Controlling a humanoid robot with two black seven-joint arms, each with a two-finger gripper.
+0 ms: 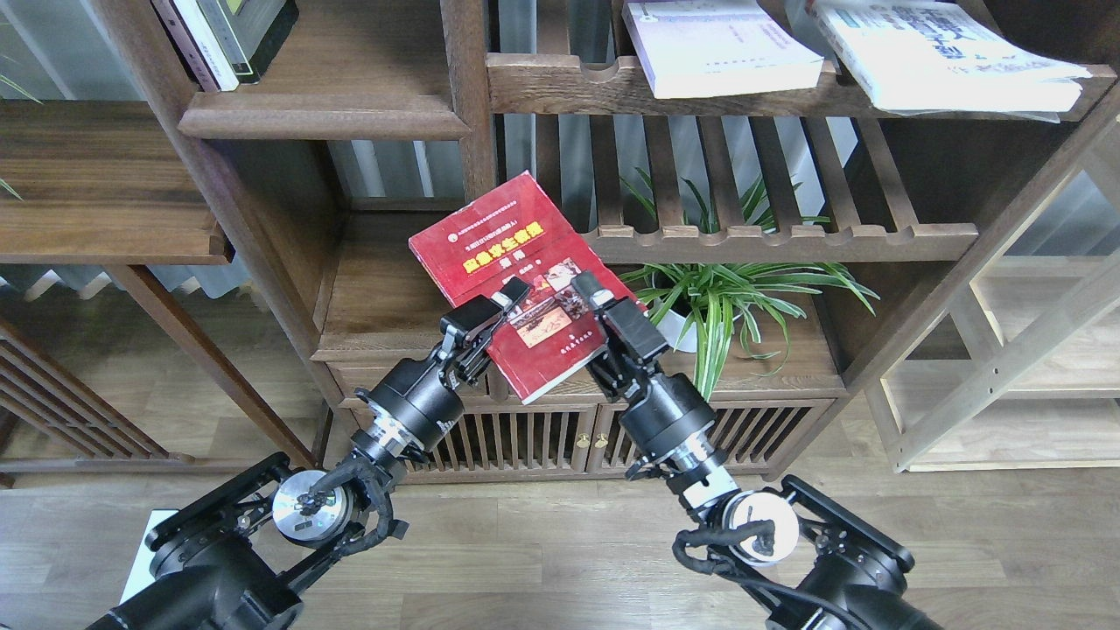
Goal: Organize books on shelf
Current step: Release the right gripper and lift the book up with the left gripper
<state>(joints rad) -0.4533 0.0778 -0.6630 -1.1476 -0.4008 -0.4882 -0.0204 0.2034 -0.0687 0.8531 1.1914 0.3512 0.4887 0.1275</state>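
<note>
The dark red book (490, 249) with a photo cover is held tilted in the air in front of the bookcase's lower middle compartment. My left gripper (506, 304) is shut on its lower left edge. My right gripper (588, 291) is open at its lower right edge. The pale lavender-white book (722, 48) and the white book with blue characters (941, 52) lie flat on the slatted rack at the top right. The solid shelf (324, 115) with the moulded front edge is at the upper left, above and left of the red book.
Thin volumes (219, 35) lean at the left end of the solid shelf. A potted green plant (709, 293) stands just right of my right gripper on the cabinet top (376, 297). A slatted rack (779, 234) hangs above the plant. An upright post (468, 96) separates the shelf from the racks.
</note>
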